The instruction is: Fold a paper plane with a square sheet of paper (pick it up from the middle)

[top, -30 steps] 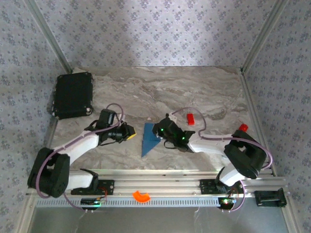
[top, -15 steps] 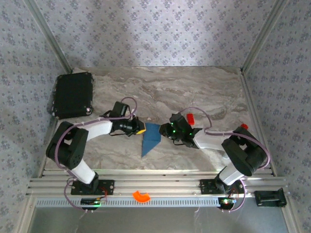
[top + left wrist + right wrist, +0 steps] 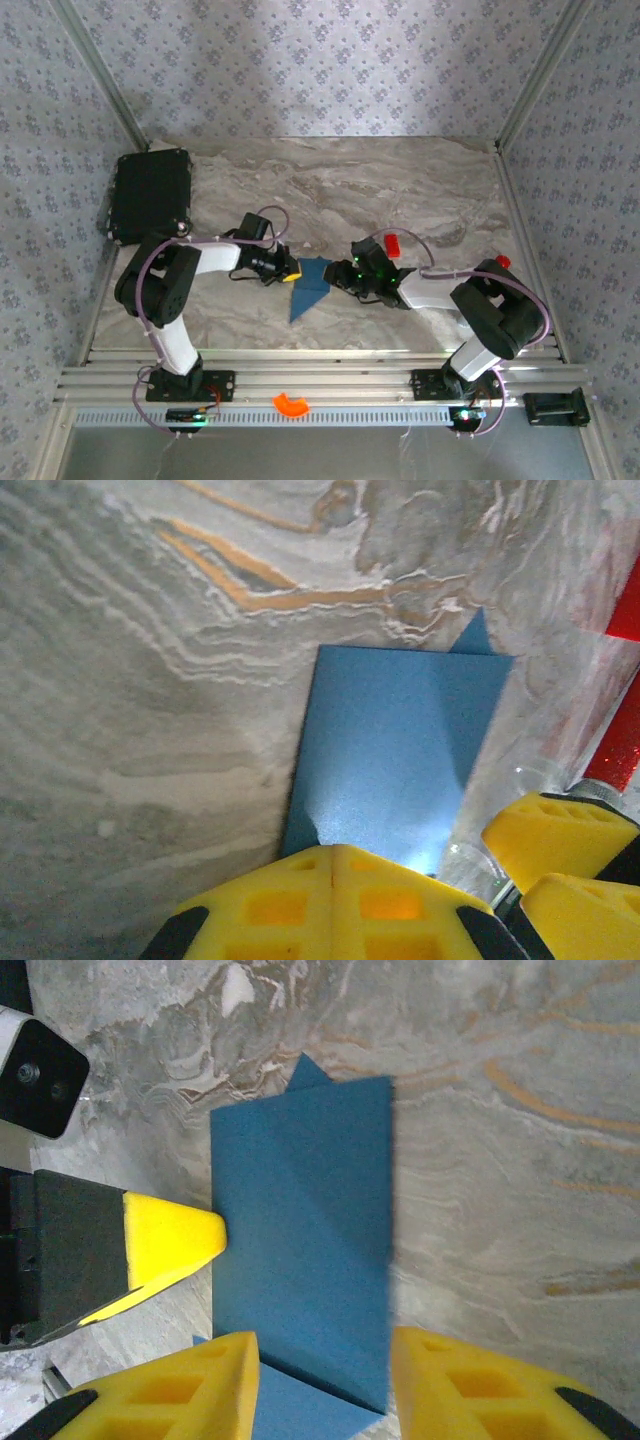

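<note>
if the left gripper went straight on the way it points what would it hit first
The blue paper: the left gripper, shut, has its tips at the paper's edge. Beyond the paper comes the right gripper, though height is hard to judge.

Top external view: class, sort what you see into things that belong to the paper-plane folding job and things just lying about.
Job: square sheet of paper, left gripper, right gripper.
Lying about: black case, small red block, orange curved piece.
</note>
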You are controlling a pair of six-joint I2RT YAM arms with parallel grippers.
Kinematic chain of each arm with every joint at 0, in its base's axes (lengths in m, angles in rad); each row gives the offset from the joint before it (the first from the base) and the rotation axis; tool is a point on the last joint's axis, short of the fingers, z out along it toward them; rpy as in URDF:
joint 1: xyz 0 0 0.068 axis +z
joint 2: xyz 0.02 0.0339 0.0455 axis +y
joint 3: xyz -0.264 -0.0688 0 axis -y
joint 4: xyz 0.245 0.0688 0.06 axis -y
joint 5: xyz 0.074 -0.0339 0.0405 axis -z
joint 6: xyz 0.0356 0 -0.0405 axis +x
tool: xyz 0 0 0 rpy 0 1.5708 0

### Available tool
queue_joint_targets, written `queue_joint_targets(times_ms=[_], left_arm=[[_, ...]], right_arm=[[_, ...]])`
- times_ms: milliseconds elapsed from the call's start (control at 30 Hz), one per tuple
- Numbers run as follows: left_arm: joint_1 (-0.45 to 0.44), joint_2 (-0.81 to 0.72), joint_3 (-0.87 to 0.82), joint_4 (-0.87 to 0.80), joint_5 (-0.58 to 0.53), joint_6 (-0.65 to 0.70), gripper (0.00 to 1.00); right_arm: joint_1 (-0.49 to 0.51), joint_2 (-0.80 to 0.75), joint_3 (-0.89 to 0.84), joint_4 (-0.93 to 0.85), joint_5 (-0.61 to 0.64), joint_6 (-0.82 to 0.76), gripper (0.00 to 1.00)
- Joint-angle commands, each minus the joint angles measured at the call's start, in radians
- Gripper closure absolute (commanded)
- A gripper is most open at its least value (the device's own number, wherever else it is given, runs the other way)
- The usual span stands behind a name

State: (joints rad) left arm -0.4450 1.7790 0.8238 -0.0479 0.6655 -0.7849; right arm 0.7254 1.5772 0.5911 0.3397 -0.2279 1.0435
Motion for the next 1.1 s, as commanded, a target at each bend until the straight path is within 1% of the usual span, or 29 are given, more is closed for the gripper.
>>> queue_joint_targets(times_ms=[0, 333, 400, 600, 767, 1067], left_arm=[[0.011, 0.011, -0.029, 0.011, 0.011, 0.039, 0.95], [0.028, 0.012, -0.074, 0.031, 0.014, 0.047, 0.95], [0.028, 0.013, -0.070, 0.026, 0.016, 0.050, 0.95], [0.028, 0.011, -0.076, 0.027, 0.013, 0.051, 0.95], [0.028, 0.005, -0.084, 0.040, 0.015, 0.043, 0.97], [0.027, 0.007, -0.098, 0.060, 0.020, 0.036, 0.97]], right_arm=[[-0.013, 0.024, -0.014, -0.011, -0.045, 0.035, 0.58], [-0.011, 0.105, 0.014, 0.093, -0.115, 0.083, 0.59], [-0.008, 0.107, 0.015, 0.109, -0.106, 0.092, 0.59], [-0.009, 0.118, 0.036, 0.096, -0.112, 0.095, 0.60], [0.000, 0.093, 0.039, 0.048, -0.087, 0.096, 0.61], [-0.002, 0.107, 0.048, 0.098, -0.108, 0.116, 0.61]])
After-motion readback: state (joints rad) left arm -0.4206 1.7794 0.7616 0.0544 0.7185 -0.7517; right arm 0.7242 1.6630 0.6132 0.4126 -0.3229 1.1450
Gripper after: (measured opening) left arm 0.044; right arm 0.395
